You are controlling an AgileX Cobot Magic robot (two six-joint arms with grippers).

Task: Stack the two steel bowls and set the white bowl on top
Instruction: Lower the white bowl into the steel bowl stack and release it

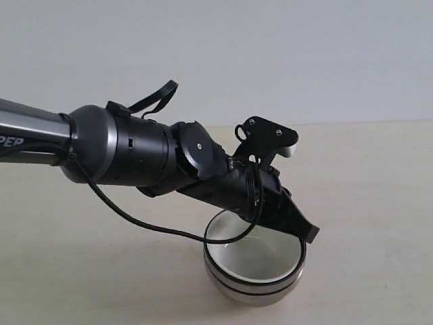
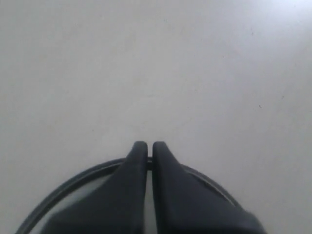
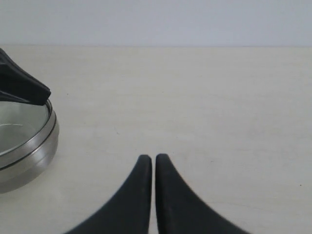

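The two steel bowls (image 1: 256, 288) sit nested on the table, and the white bowl (image 1: 252, 260) rests inside the upper one. My left gripper (image 1: 310, 234) hangs just over the stack's right rim, shut, with nothing between its fingers. In the left wrist view the closed left gripper (image 2: 148, 145) covers much of the bowl, whose dark rim (image 2: 68, 187) curves beneath it. The right wrist view shows my right gripper (image 3: 153, 157) shut and empty above bare table, with the steel stack (image 3: 29, 151) off to one side and the left fingertip (image 3: 29, 90) above that rim.
The pale beige table (image 1: 379, 203) spreads out around the stack and meets a plain light wall behind. The left arm's black forearm (image 1: 135, 152) and its loose cable (image 1: 149, 223) reach in over the bowls from the left.
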